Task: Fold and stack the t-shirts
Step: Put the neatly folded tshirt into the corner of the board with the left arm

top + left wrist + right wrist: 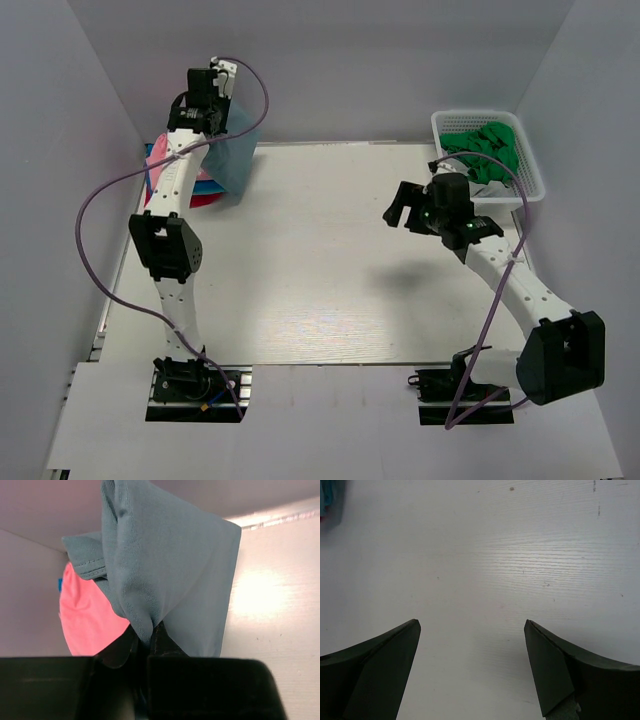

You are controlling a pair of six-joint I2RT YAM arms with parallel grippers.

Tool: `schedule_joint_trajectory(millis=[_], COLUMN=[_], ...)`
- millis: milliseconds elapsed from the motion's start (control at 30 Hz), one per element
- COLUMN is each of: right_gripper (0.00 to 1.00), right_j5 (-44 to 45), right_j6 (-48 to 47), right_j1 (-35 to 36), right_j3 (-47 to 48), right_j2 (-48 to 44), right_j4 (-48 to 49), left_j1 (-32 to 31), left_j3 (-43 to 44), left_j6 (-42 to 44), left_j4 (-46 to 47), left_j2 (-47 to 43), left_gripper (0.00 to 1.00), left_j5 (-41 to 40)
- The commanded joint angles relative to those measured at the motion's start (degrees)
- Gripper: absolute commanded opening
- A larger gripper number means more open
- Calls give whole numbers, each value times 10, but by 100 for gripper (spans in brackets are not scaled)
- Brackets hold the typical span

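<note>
My left gripper (218, 92) is shut on the folded slate-blue t-shirt (232, 152) and holds it hanging in the air over the table's far left corner. In the left wrist view the shirt (170, 565) drapes from my pinched fingers (165, 639). Under it lies a stack with a pink t-shirt (87, 615), and bright blue and red edges show at the stack (200, 192) in the top view. My right gripper (400, 207) is open and empty above the bare table; its fingers (380, 665) stand wide apart.
A white mesh basket (532, 170) at the far right holds green cloth (488, 150). The white table (320, 270) is walled by grey panels at the back and both sides. Purple cables loop from both arms.
</note>
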Motion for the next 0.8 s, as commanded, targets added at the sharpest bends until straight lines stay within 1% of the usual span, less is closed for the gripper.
schedule_joint_trajectory(millis=[0,133,267,400,567,633,667,767], right_gripper=[90,90,90,90,90,90,90,90], right_j5=[-35,-49,-57,-62,-62,-60,-58,-53], right_j6=[10,25,30,34,38,38,39,39], right_j1=[-2,-2,-3,-3,-3,-2,-2,-2], right_j3=[27,30,36,57,87,92,101,121], right_j2=[9,15,27,45,77,86,93,105], right_j4=[26,41,40,28,14,14,14,2], left_j1=[2,15,34,50,88,93,103,119], left_j3=[47,47,47,41,41,41,34,23], left_j6=[9,4,4,-17,-30,-30,-35,-43], left_j4=[58,78,83,95,103,109,109,115], left_j2=[-90,-95,-96,-90,-71,-65,-57,-42], left_gripper=[0,0,0,0,0,0,0,0], left_j5=[29,29,24,35,62,78,94,105])
